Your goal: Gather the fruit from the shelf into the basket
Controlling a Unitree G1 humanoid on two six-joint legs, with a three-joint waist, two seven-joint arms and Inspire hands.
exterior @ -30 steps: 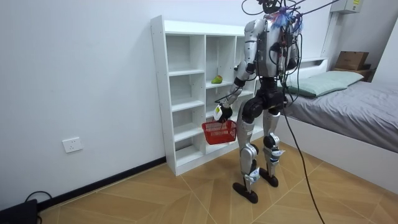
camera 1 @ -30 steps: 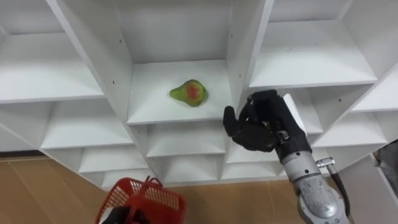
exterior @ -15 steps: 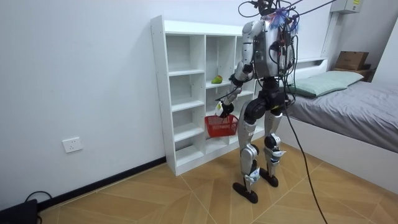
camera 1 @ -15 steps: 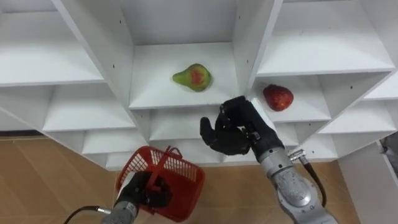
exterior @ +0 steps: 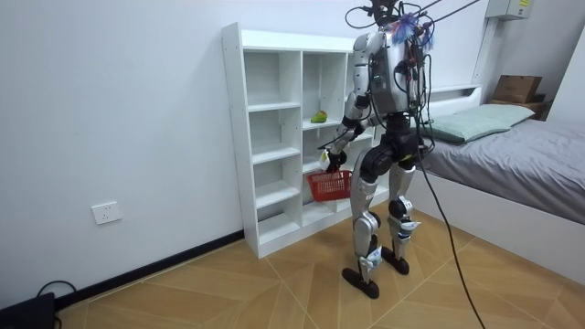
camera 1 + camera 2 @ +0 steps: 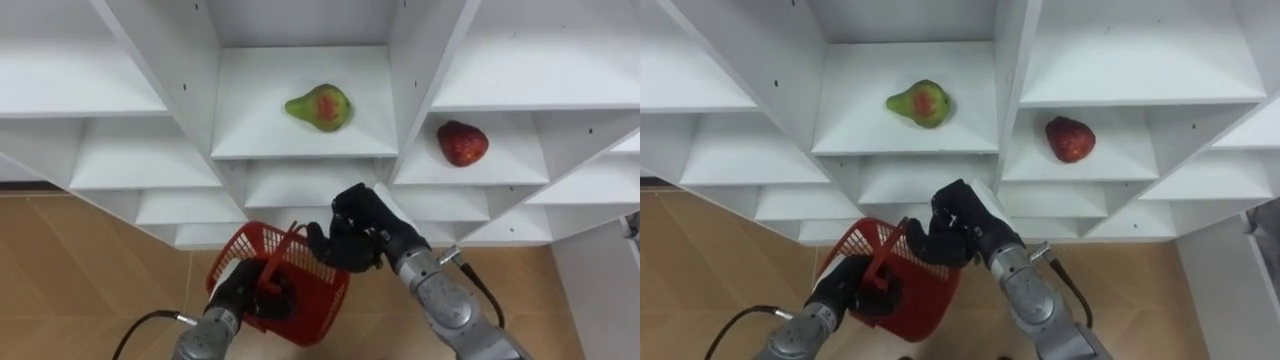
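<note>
The left hand (image 6: 238, 288) is curled round the handle of the red basket (image 6: 320, 290) and holds it low in front of the white closet (image 6: 180, 60). What lies inside the basket cannot be made out. Above it, a green pear (image 6: 320, 106) with a red blush lies alone on a middle shelf. The right hand (image 6: 352, 240) is at the top end of the basket's handle, fingers shut. In the next compartment to the right, one shelf lower, sits a red fruit (image 6: 462, 143).

The robot stands on a wooden floor (image 5: 228, 292) facing the closet, with a bed (image 5: 521, 164) at the room view's right.

Compared with a second ago, the basket is at about the same height and the right hand has dropped from the shelf edge to the basket.
</note>
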